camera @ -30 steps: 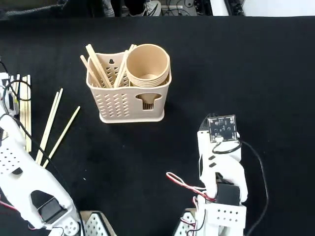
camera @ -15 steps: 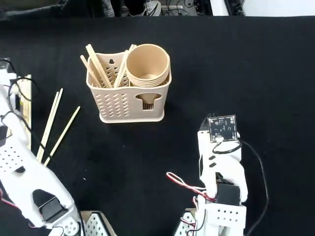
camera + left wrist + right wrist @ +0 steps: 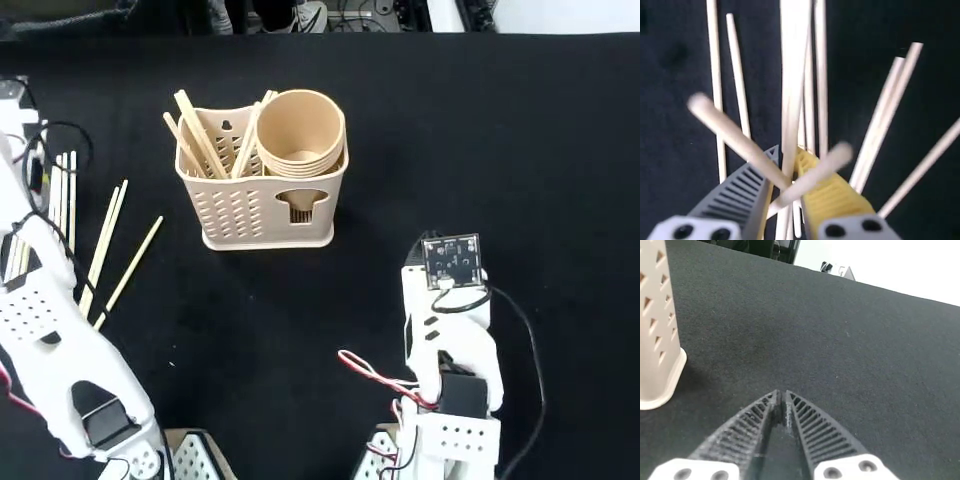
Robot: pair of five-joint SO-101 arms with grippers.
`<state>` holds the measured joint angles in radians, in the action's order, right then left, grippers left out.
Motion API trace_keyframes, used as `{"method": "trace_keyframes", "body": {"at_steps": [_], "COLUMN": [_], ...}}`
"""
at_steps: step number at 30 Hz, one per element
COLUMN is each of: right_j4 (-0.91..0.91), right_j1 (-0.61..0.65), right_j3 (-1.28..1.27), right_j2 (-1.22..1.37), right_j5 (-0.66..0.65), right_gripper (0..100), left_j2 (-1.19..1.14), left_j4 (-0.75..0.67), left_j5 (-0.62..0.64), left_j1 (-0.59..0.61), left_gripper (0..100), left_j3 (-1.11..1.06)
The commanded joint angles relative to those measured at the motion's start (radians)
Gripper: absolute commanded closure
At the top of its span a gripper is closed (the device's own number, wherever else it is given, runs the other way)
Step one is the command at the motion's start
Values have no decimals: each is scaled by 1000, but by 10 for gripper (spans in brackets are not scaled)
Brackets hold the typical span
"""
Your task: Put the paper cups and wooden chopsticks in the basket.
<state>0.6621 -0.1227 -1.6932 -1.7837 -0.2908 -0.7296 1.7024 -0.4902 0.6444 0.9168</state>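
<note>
The beige perforated basket (image 3: 262, 205) stands in the middle of the table, with stacked paper cups (image 3: 300, 132) in one compartment and several wooden chopsticks (image 3: 205, 135) in the other. My left gripper (image 3: 787, 175) is at the table's left edge, shut on a bundle of chopsticks (image 3: 795, 75) that cross between its grey and yellow fingers; in the high view the bundle (image 3: 65, 195) is hidden by the left arm (image 3: 35, 300). Three loose chopsticks (image 3: 105, 250) lie on the cloth just right of it. My right gripper (image 3: 780, 399) is shut on nothing, low over the cloth to the right of the basket (image 3: 655, 325).
The right arm (image 3: 447, 330) rests at the front, right of centre. Black cloth covers the table. Cables and gear sit beyond the far edge (image 3: 330, 15). Open cloth stretches to the right of the basket.
The left arm has swung toward the far side of the table, and the held chopstick bundle has shifted slightly rightward with it. The right arm has not moved.
</note>
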Motion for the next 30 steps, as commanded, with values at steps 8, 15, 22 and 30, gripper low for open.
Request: {"method": "trace_keyframes", "body": {"at_steps": [8, 15, 22, 30], "right_j4": [0, -2, -2, -2], "right_j1": [12, 11, 11, 11], "right_j3": [4, 4, 4, 4], "right_j2": [-13, -13, -13, -13], "right_j5": [3, 3, 3, 3], "right_gripper": [987, 987, 987, 987], "left_j2": [21, 21, 21, 107], "left_j4": [57, 58, 60, 58], "left_j5": [63, 196, 359, 446], "left_j1": [-28, -30, -27, -71], "left_gripper": [971, 971, 971, 971], "left_j3": [268, 492, 650, 751]}}
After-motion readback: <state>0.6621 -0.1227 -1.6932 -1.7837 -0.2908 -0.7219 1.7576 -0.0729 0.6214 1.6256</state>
